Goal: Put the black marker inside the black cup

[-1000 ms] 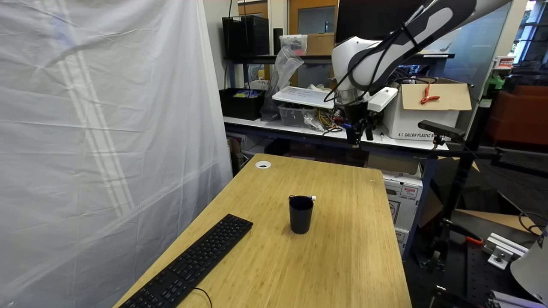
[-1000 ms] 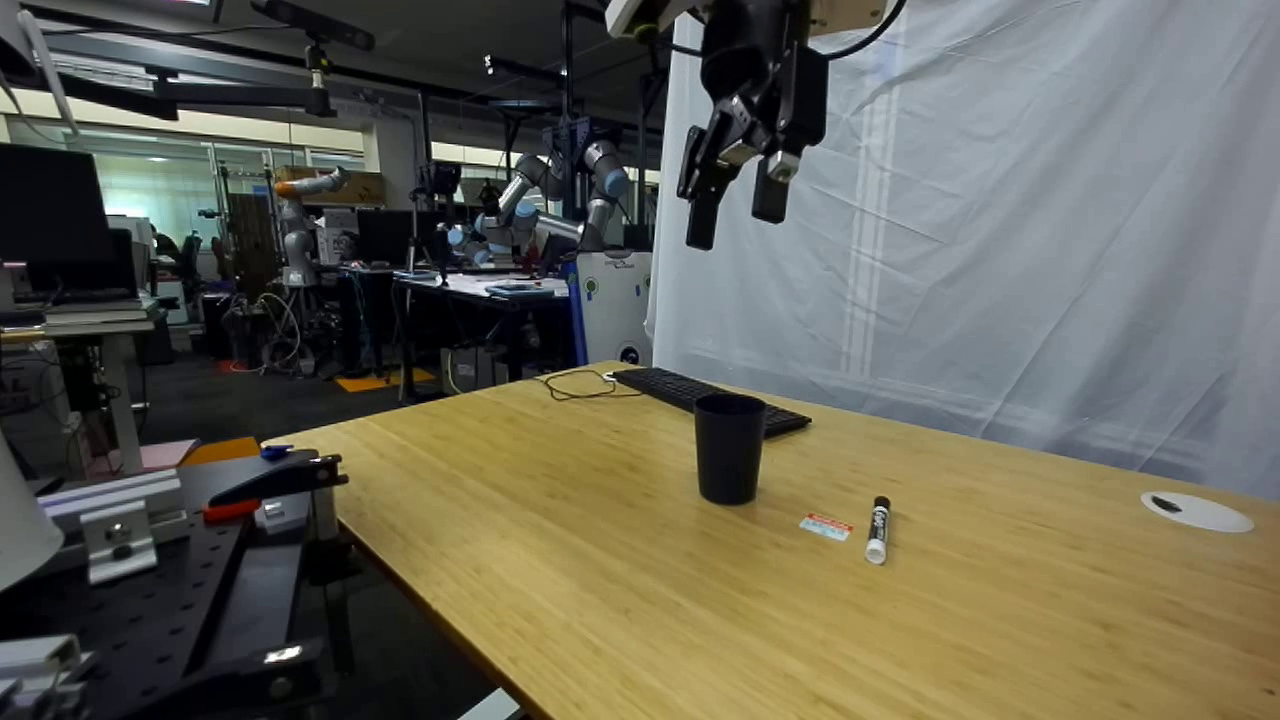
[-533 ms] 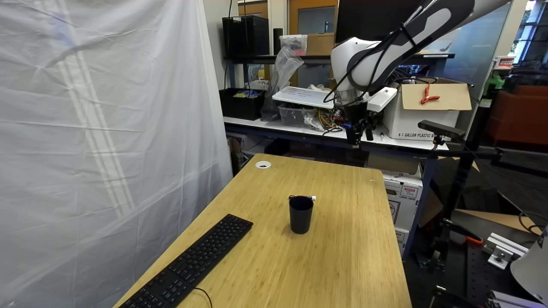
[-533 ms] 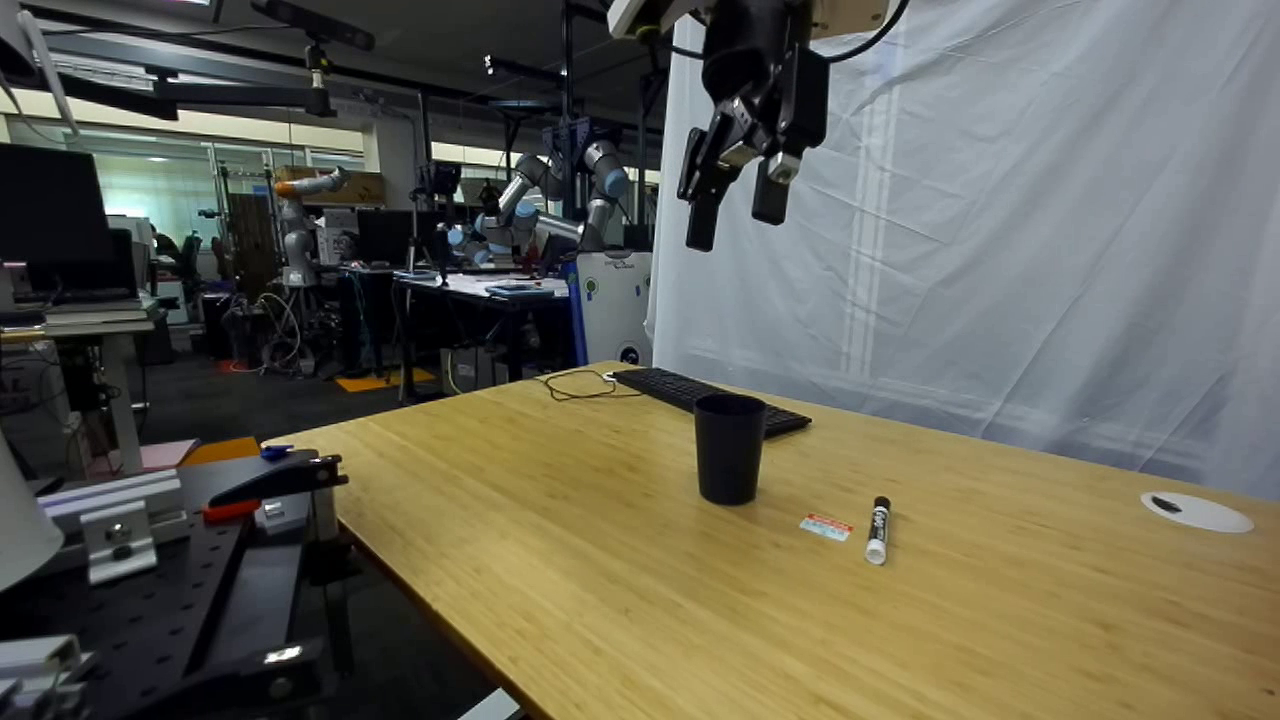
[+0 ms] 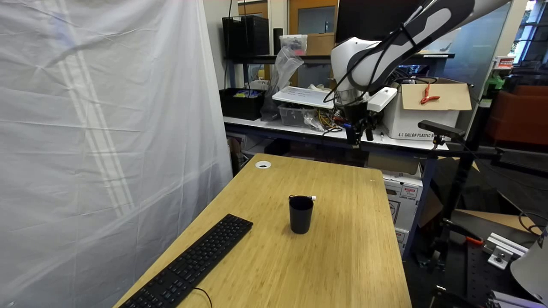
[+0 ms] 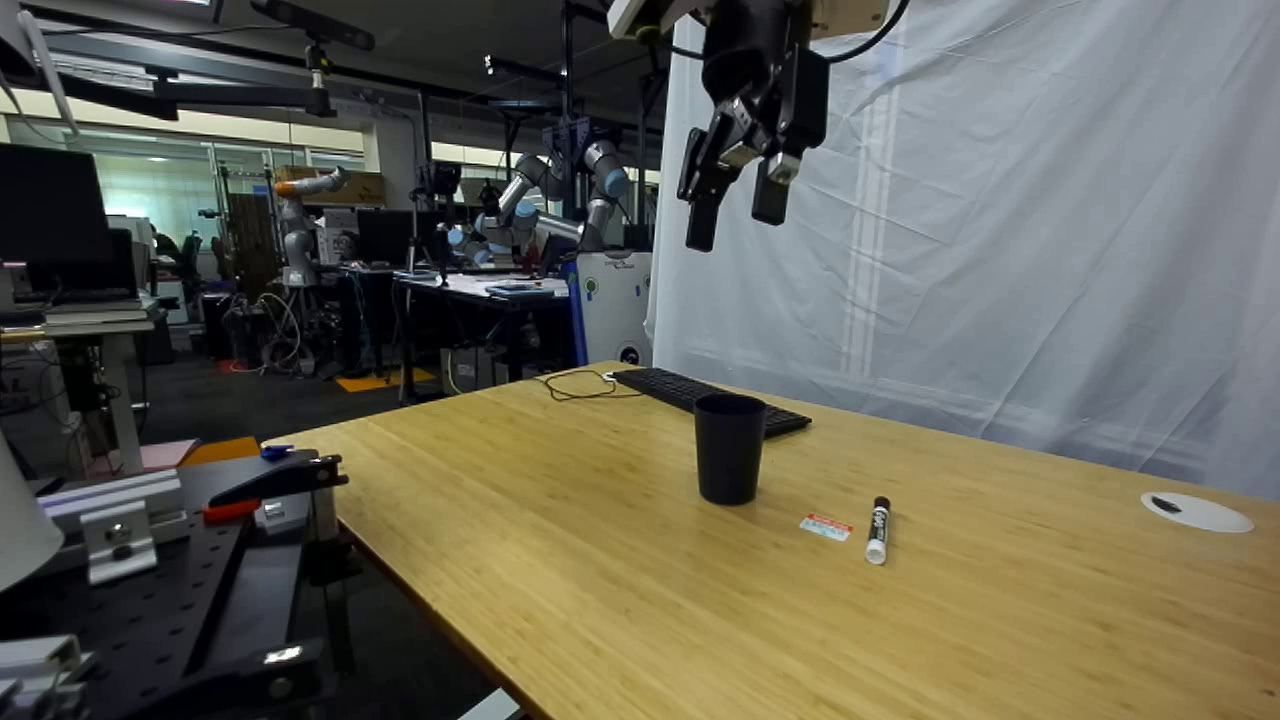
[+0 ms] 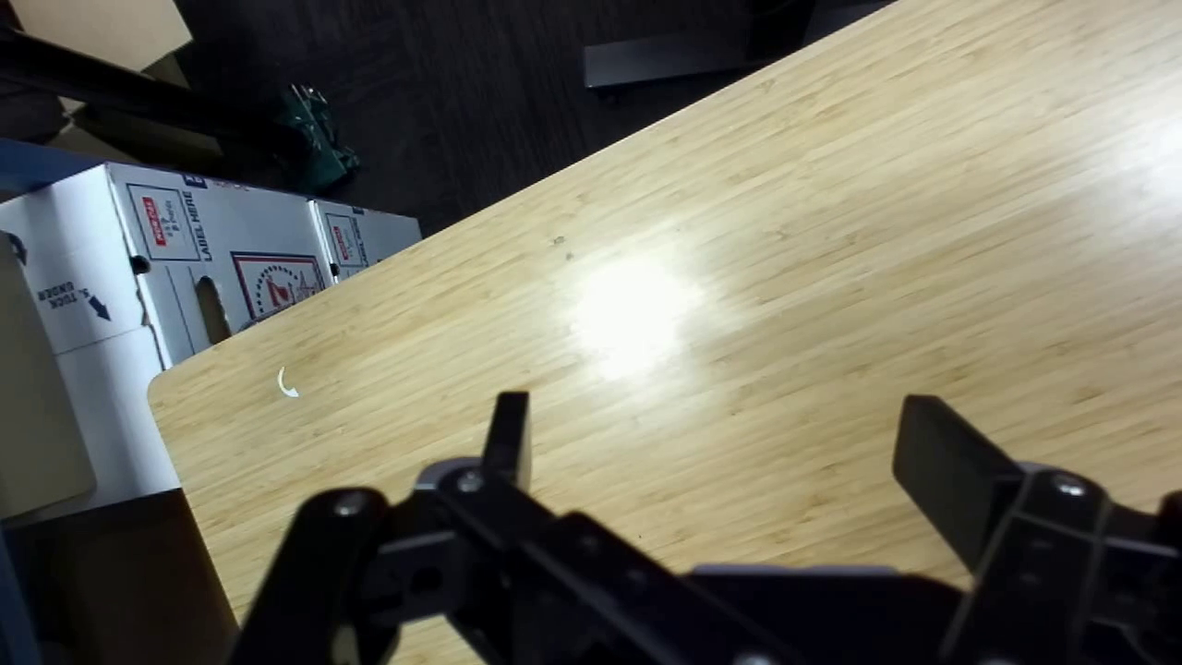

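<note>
We judge nothing done yet: the black dry-erase marker lies on the table near but outside the upright black cup, our gripper stands wide and empty, well apart from that cup, and grasping, carrying and inserting all remain.

Your gripper is up, well apart from the black cup in an exterior view
Cup's upright on the table, black marker lies behind it, partly hidden by the rim, keyboard lower left
</note>
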